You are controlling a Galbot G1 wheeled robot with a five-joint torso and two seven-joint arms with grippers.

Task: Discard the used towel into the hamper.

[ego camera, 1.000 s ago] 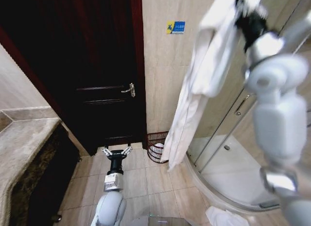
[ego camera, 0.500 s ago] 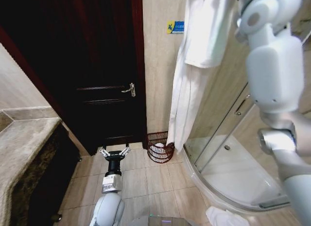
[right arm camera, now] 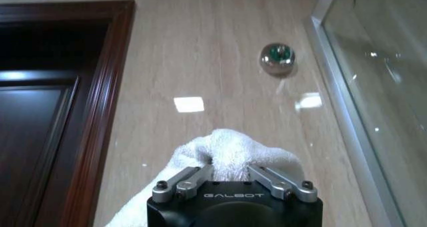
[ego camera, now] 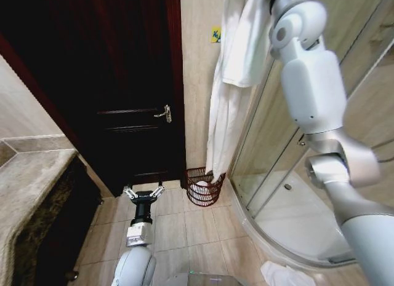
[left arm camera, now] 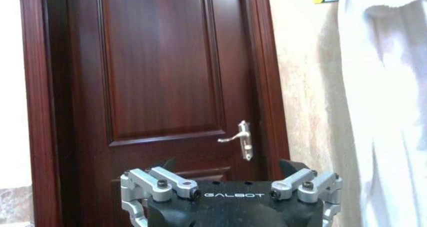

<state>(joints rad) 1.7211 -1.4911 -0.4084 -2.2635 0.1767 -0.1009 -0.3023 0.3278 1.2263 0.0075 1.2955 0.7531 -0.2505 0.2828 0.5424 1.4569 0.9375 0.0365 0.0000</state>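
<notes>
A long white towel [ego camera: 237, 83] hangs down the tiled wall from my raised right arm [ego camera: 308, 83]. Its lower end reaches the rim of the hamper [ego camera: 204, 186], a small dark red wire basket on the floor by the door frame with something white inside. In the right wrist view my right gripper [right arm camera: 230, 179] is shut on a bunched fold of the towel [right arm camera: 227, 152]. My left gripper [ego camera: 143, 192] is parked low over the floor, left of the hamper, open and holding nothing; the left wrist view has it [left arm camera: 230, 174] facing the door.
A dark wooden door [ego camera: 123, 83] with a lever handle [ego camera: 163, 114] stands left of the hamper. A curved glass shower enclosure [ego camera: 277, 175] is on the right. A stone counter [ego camera: 31, 175] runs along the left. White cloth [ego camera: 283, 275] lies on the floor. A wall knob [right arm camera: 277, 57] sits above the gripper.
My right arm has swung left with the towel, so the towel now hangs against the wall with its end at the hamper. The left arm has stayed put.
</notes>
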